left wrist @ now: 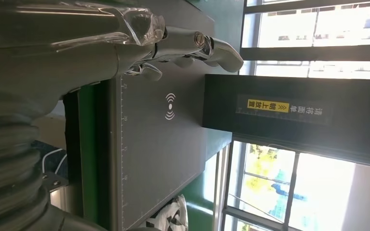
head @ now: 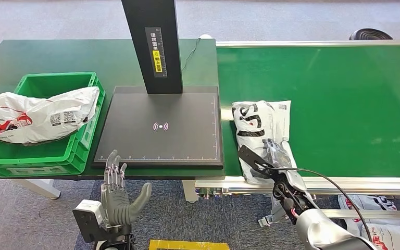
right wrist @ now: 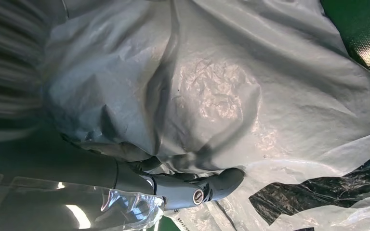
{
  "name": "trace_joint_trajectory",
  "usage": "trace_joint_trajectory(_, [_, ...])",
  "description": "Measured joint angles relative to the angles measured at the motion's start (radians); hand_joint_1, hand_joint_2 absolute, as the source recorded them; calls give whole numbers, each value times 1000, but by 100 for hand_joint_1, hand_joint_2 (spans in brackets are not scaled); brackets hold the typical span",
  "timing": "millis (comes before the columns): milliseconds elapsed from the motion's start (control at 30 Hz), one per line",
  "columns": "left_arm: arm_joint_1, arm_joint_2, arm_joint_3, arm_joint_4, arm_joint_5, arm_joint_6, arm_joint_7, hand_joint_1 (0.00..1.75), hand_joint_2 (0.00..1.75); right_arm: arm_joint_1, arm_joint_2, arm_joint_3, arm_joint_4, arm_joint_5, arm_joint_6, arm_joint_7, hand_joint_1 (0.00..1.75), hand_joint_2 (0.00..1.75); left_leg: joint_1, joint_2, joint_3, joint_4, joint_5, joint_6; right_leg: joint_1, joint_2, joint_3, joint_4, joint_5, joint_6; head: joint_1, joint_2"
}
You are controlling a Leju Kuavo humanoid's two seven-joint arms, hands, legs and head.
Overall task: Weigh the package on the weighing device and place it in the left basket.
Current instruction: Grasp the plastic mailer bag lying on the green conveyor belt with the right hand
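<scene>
White package (head: 261, 136) lies under right hand (head: 272, 156).

**Silver arms, grey hands**

The left hand (head: 119, 195) is grey, with a thick thumb and slimmer fingers whose tips look pale and metallic. A boxy grey camera block sits at its wrist. The right hand (head: 275, 156) is darker, on a rounded silver forearm with a black cable looping along it. Close up, ribbed grey covers, clear plastic wrapping and a slotted screw show on the hands.
</scene>
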Motion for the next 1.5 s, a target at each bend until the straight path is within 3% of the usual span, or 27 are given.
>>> trace_joint_trajectory(67, [-3, -1, 0, 1, 1, -2, 0, 0, 175, 1, 1, 0, 0, 1, 4, 0, 140, 175, 0, 0, 0, 0, 0, 0, 0, 0, 0, 0, 0, 0, 0, 0])
trace_joint_trajectory(100, [-5, -2, 0, 2, 2, -4, 0, 0, 175, 2, 2, 0, 0, 1, 7, 0, 163, 175, 0, 0, 1, 0, 0, 0, 0, 0, 1, 0, 0, 0, 0, 0])
trace_joint_trajectory(133, [-8, -2, 0, 3, 3, -6, 0, 0, 175, 3, 2, 0, 0, 1, 9, 0, 171, 175, 0, 0, 1, 0, 0, 0, 0, 0, 1, 0, 0, 0, 0, 0])
trace_joint_trajectory(833, [-17, -5, 0, 8, 11, -10, 0, 0, 175, -2, -10, -48, 0, -16, 3, -49, 175, 175, 0, -1, 10, 0, -2, 1, 0, -1, 11, -1, -3, 2, 0, 0])
trace_joint_trajectory(1300, [-31, -9, -1, 25, -2, -25, 0, 0, 175, -98, -24, -206, -68, -147, -85, -311, 175, 175, -1, -1, 6, 0, -1, 1, -1, -1, 8, 0, -2, 3, 0, 0])
trace_joint_trajectory(1500, [-42, -11, -1, 39, -3, -27, 0, 0, 175, -126, -31, -241, -151, -179, -71, -361, 175, 175, -1, -1, 4, 0, -1, 1, -1, -1, 6, 0, -2, 3, 0, 0])
